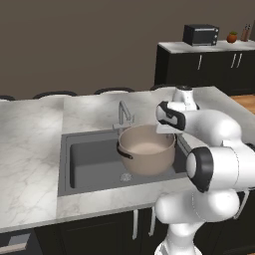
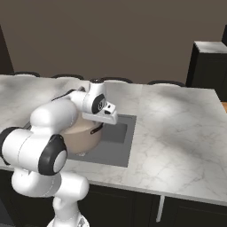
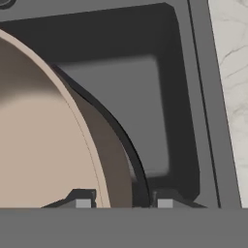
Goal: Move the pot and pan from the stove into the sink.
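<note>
While the white arm is bent forward over the pale marble countertop [image 1: 30,164], its tool [image 3: 124,203] is seen narrowly parted and clamped across the rim of the pot [image 1: 147,149], one fingertip [image 3: 82,202] set inside the wall and the other outside it. The hand is pointed downward at the pot's far right edge, with the elbow folded low in front of the cabinets. The pot is held within the sink [image 1: 92,159], toward its right side, just in front of the silver faucet [image 1: 124,115]; whether its base is touching the basin floor cannot be told. Nothing is seen inside the pot. It is shown as a deep round vessel of matte beige-tan with a dark side handle [image 1: 124,152]. The sink is presented as a rectangular dark grey recess, with a small round drain [image 1: 125,177] in its floor.
</note>
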